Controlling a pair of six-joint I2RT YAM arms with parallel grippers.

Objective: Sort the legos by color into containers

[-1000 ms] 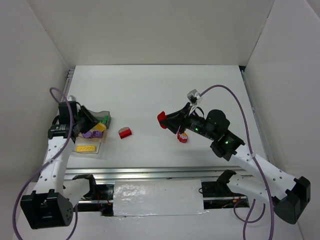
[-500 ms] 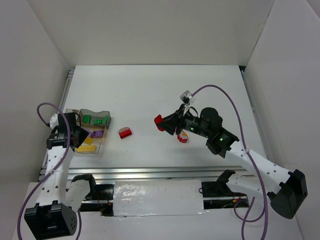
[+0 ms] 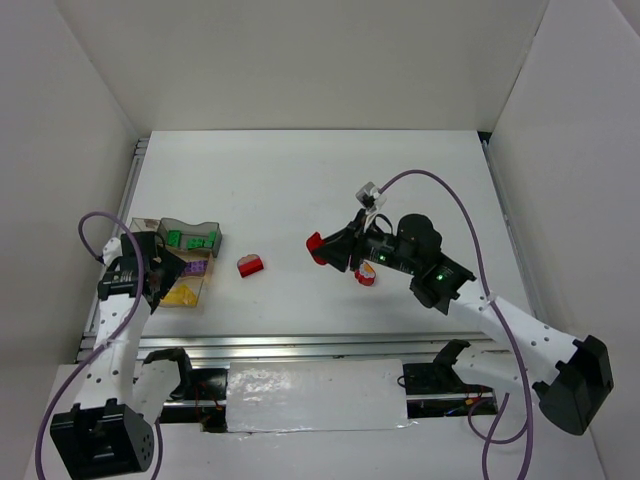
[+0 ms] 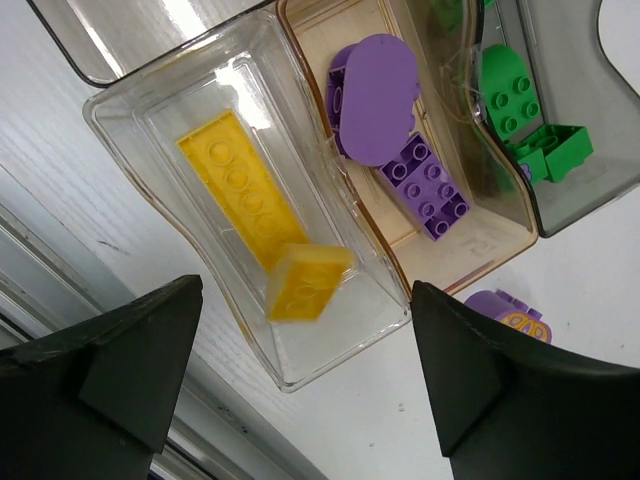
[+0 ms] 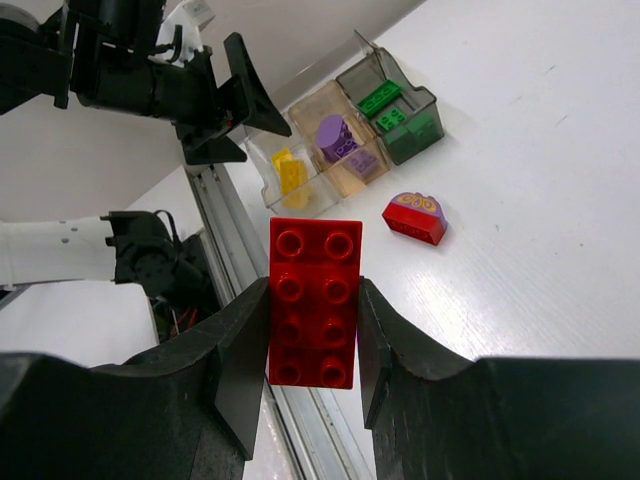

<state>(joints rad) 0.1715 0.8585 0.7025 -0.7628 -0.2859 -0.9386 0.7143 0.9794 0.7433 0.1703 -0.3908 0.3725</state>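
The containers (image 3: 206,228) sit at the left as joined trays (image 4: 100,112). My left gripper (image 4: 300,385) hangs open above the clear tray. In that tray a small yellow lego (image 4: 305,283) sits tilted against a long yellow brick (image 4: 235,185). Purple legos (image 4: 378,95) fill the middle tray and green ones (image 4: 512,88) the dark tray. My right gripper (image 5: 312,288) is shut on a red eight-stud brick (image 5: 313,250), held above mid-table (image 3: 314,244). A rounded red lego with a purple printed face (image 5: 415,216) lies on the table (image 3: 250,266) right of the trays.
A small red and yellow piece (image 3: 367,277) lies under my right arm. White walls close the table at the back and on both sides. A metal rail (image 3: 300,345) runs along the near edge, just below the trays.
My left gripper has opened, letting go of the small yellow lego, which now sits in the clear tray. The left arm drew back toward the near left. My right gripper carried the red brick slightly left.
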